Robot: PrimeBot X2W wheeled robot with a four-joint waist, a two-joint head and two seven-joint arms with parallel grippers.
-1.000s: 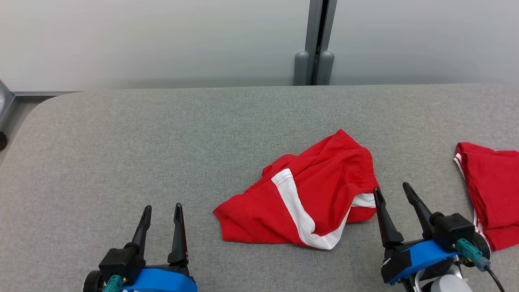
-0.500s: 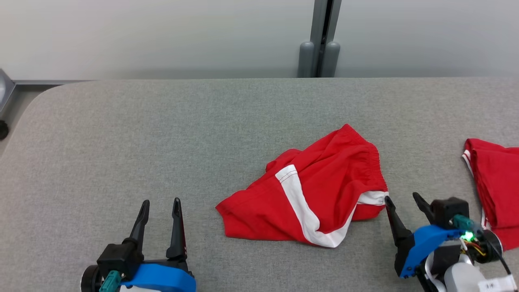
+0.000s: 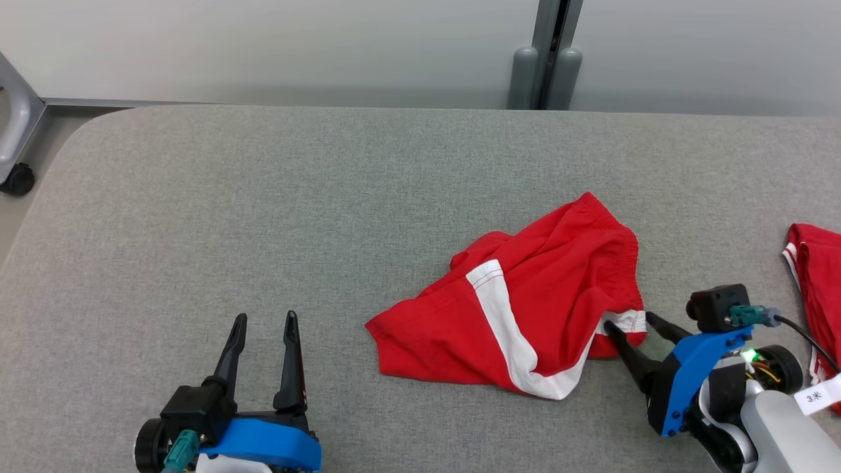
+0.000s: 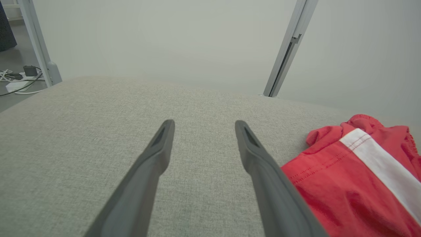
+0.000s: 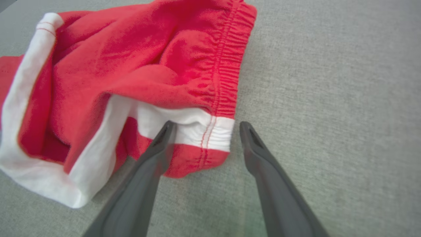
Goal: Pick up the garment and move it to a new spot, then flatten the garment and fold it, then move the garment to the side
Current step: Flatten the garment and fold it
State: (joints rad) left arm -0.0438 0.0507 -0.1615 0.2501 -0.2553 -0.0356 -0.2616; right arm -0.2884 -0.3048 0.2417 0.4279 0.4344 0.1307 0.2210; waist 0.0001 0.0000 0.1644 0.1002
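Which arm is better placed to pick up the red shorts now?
Right. The right jaws stand open with the white waistband corner of the red shorts between them. The left jaws stand open over the bare gray table, well apart from the shorts.

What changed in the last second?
The right gripper tipped down and advanced to the red shorts, open fingers now straddling the white waistband corner; nothing gripped yet. The head camera shifted too. Unchanged: left gripper open and idle, shorts crumpled in place, second red garment at the right.
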